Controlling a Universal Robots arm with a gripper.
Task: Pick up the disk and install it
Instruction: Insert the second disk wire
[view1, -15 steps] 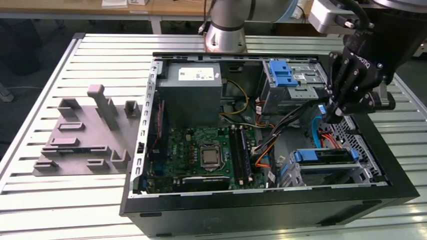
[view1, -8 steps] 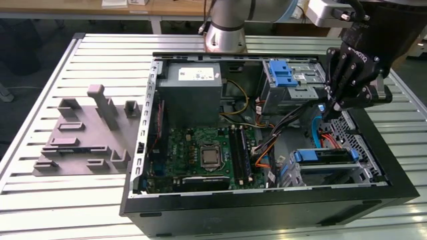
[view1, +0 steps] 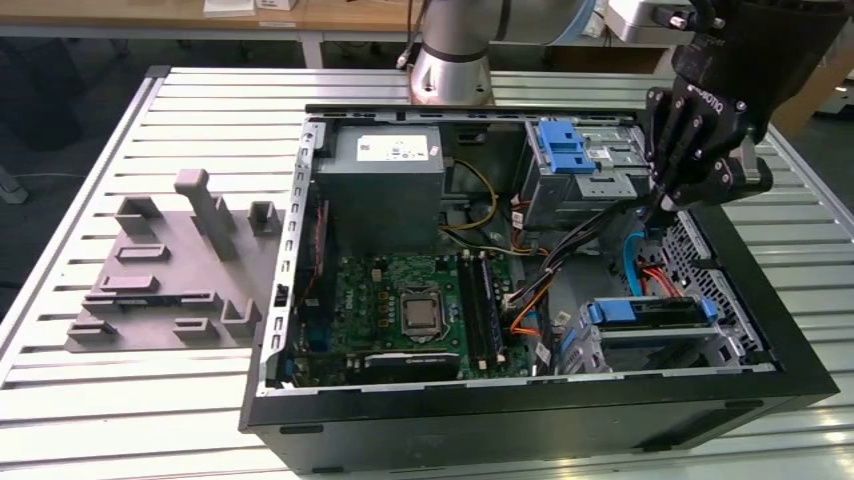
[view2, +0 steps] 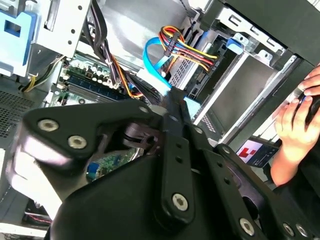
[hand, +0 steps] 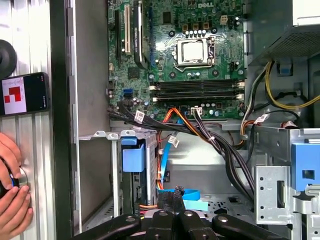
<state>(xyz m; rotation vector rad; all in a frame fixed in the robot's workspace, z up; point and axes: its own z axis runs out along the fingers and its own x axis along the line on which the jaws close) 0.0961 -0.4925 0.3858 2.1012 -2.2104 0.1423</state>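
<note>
The disk (view1: 650, 312) stands edge-on in the lower drive bay of the open computer case, at the exterior view's right, with its blue carrier frame showing. In the first wrist view its blue carrier tab (hand: 132, 156) sticks out of the bay. My black gripper (view1: 658, 208) hangs over the case's right side, above and behind that bay and apart from the disk. In both wrist views the fingers are pressed together with nothing between them, their tips (hand: 177, 192) (view2: 172, 100) close to a light-blue flat cable (hand: 192, 196).
A silver cage with a blue latch (view1: 574, 150) and a grey power supply box (view1: 387, 185) fill the case's far side; the motherboard (view1: 407, 310) lies below them. Cable bundles (hand: 210, 142) cross the middle. A grey fixture (view1: 174, 270) sits on the table. A person's hand (hand: 12, 210) rests outside the case near a phone (hand: 25, 94).
</note>
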